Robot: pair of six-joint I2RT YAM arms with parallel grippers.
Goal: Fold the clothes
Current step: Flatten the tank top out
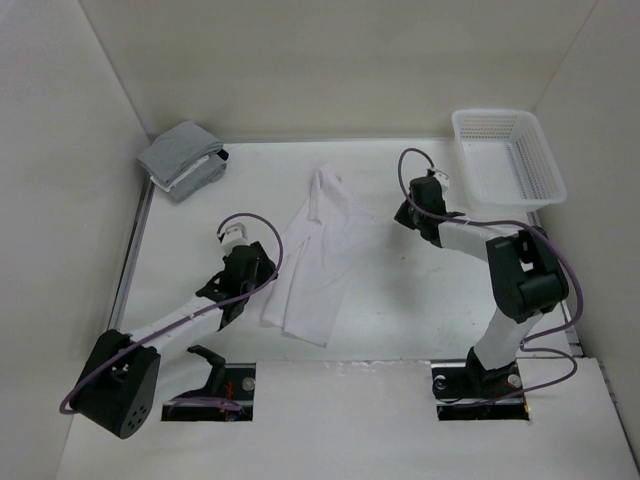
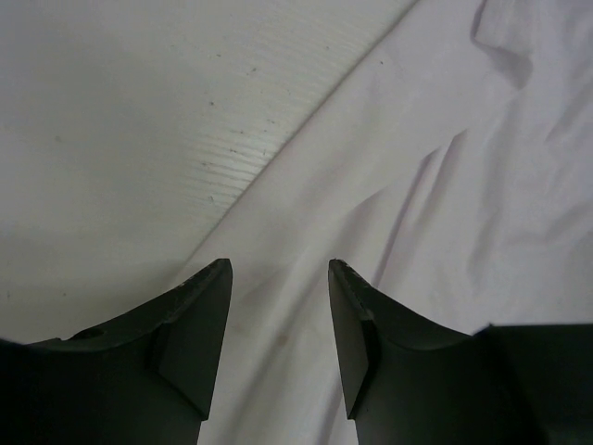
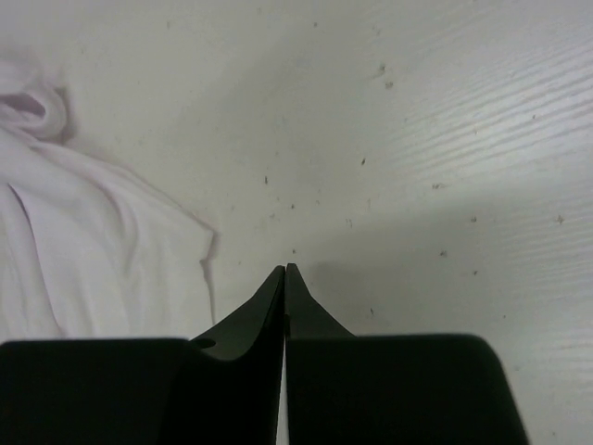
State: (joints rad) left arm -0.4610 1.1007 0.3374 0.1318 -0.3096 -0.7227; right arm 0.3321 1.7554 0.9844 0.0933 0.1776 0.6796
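Observation:
The clothes (image 1: 318, 255), one plain white garment, lie in a long slanted strip on the middle of the table. My left gripper (image 1: 262, 268) hangs at the garment's left edge with its jaws open. In the left wrist view the left gripper (image 2: 279, 267) has the clothes (image 2: 445, 213) lying flat below its spread fingers, nothing held. My right gripper (image 1: 404, 213) is to the right of the garment over bare table. Through the right wrist camera the right gripper (image 3: 285, 269) is shut on nothing, and the clothes (image 3: 88, 250) lie to its left.
A white plastic basket (image 1: 508, 157) stands at the back right corner. A grey-and-white cloth bundle (image 1: 182, 158) sits at the back left. White walls close in the table (image 1: 400, 310) on three sides.

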